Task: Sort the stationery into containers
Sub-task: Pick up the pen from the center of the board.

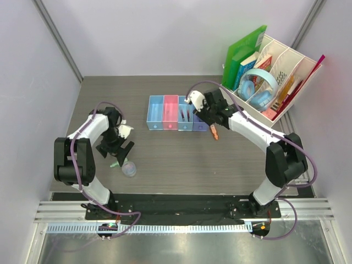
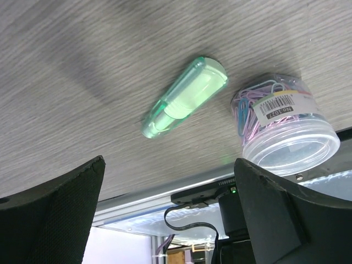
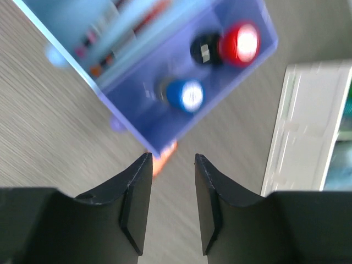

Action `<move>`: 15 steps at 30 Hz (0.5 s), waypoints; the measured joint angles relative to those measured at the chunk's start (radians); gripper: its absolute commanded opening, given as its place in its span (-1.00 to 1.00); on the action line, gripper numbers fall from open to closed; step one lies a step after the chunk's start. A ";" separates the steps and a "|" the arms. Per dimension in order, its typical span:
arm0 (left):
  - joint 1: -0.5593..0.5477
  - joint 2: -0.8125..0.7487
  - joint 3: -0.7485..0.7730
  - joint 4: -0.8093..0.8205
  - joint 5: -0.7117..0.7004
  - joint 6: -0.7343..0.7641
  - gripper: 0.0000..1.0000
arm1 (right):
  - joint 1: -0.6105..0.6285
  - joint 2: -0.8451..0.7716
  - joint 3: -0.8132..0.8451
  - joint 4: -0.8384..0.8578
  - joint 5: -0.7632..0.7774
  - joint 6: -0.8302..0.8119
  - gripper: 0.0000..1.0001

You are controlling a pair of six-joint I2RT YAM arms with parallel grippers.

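Four joined trays stand mid-table: light blue (image 1: 155,113), pink (image 1: 170,113), light blue (image 1: 185,114) with slim pens, purple-blue (image 1: 200,126). In the right wrist view the purple-blue tray (image 3: 137,118) holds a red-capped bit (image 3: 240,44), a blue-capped bit (image 3: 185,94) and a dark one. The orange piece (image 1: 215,133) lies beside that tray's near corner, just ahead of my open, empty right gripper (image 3: 169,203). My left gripper (image 2: 170,214) is open and empty above the green piece (image 2: 184,99) and the round clear tub of paper clips (image 2: 283,124).
The white perforated desk organizer (image 1: 286,69) with books, folders and blue headphones stands at the back right, close to my right arm; its side shows in the right wrist view (image 3: 305,126). The table's near edge and metal rail (image 2: 165,190) run just in front of the green piece.
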 measured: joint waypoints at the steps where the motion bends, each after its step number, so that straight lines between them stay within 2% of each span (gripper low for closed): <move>1: 0.000 0.000 -0.001 -0.003 0.001 0.001 1.00 | -0.015 -0.006 -0.026 -0.002 0.008 0.005 -0.13; 9: 0.000 0.018 -0.042 0.007 0.010 0.058 1.00 | -0.149 -0.115 -0.206 -0.008 0.029 0.070 -0.11; 15: 0.000 0.056 -0.052 0.055 0.008 0.146 0.99 | -0.155 -0.066 -0.257 0.021 0.006 0.116 0.04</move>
